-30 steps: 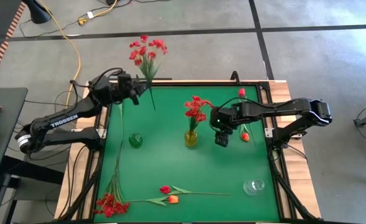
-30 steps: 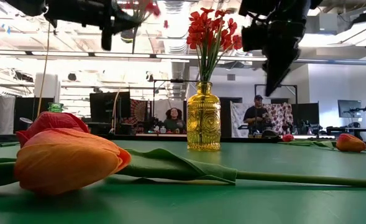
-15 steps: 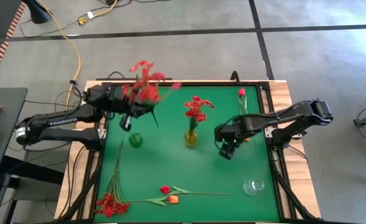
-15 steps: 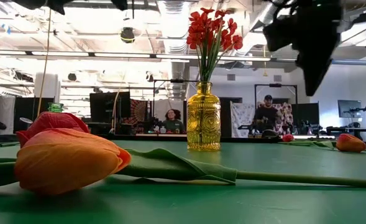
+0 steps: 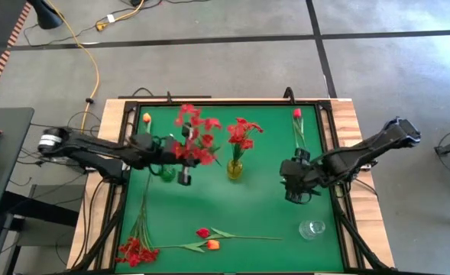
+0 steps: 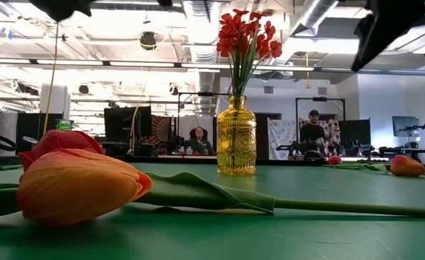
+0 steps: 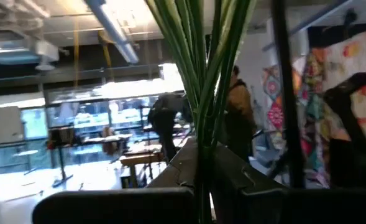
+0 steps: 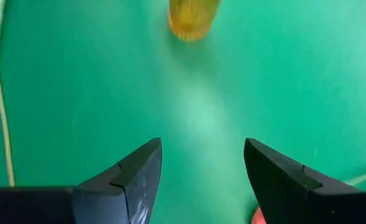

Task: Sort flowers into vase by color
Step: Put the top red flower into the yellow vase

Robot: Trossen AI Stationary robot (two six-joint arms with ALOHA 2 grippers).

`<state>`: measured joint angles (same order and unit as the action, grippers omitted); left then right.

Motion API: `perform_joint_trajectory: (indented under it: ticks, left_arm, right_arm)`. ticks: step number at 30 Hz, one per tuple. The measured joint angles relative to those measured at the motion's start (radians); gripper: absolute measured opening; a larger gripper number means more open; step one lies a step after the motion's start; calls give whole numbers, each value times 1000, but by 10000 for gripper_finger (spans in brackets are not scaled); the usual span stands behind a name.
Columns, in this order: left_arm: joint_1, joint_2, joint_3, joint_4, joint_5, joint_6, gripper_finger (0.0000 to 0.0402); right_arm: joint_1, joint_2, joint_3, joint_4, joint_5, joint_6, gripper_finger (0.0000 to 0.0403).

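A bunch of small red blossoms [image 5: 196, 139] on green stems is in the air between the green vase [image 5: 166, 173] and the yellow vase [image 5: 234, 169]. My left gripper [image 5: 180, 155] is shut on its stems [image 7: 201, 93]. The yellow vase [image 6: 236, 137] stands upright and holds another red bunch [image 5: 242, 134]. My right gripper [image 5: 294, 189] hangs open over bare green mat to the right of that vase, nothing between its fingers [image 8: 198, 168]. Other flowers lie flat on the mat: a red bunch [image 5: 137, 249], a red-pink tulip [image 5: 202, 232] and an orange tulip [image 5: 212, 245]. My left gripper pinches the bundled green stems [image 7: 202, 134] of the red bunch between its two fingers, several stems together. The fingers reach in from the table's left, slanting upward. The stems rise out of the hold and the blossoms stand above it, the whole bunch clear of the mat.
A clear glass vase [image 5: 312, 228] stands near the front right corner. A red tulip [image 5: 296, 114] lies at the far right and an orange tulip [image 5: 146, 118] at the far left. An orange tulip [image 6: 75, 184] fills the low view's foreground. People show in the room behind.
My left gripper has swung from the table's far left corner toward the near edge and the right, up to the yellow vase. It has rolled and tipped up, so the red bunch now stands over the mat instead of reaching past the far edge. My right gripper, still open, has drawn away from the yellow vase toward the right and near edges.
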<state>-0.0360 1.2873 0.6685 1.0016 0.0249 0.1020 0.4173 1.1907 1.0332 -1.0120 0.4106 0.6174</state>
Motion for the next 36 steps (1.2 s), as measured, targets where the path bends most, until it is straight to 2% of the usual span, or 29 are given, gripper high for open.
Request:
perform_joint_trajectory:
  ticks: [6,11,23,36]
  left_arm:
    - [-4,200,0,224,-14,-15,4]
    - [24,301,0,338,-37,-13,4]
    - [100,336,0,295,4,-20,4]
    - [106,336,0,196,13,-15,4]
  right_arm:
    - [-16,-56,-43,119,23,-2,255]
    - [-47,-58,-44,178,40,37,255]
    - [-56,-58,-44,232,40,64,255]
    - [-100,-58,-44,236,39,55,255]
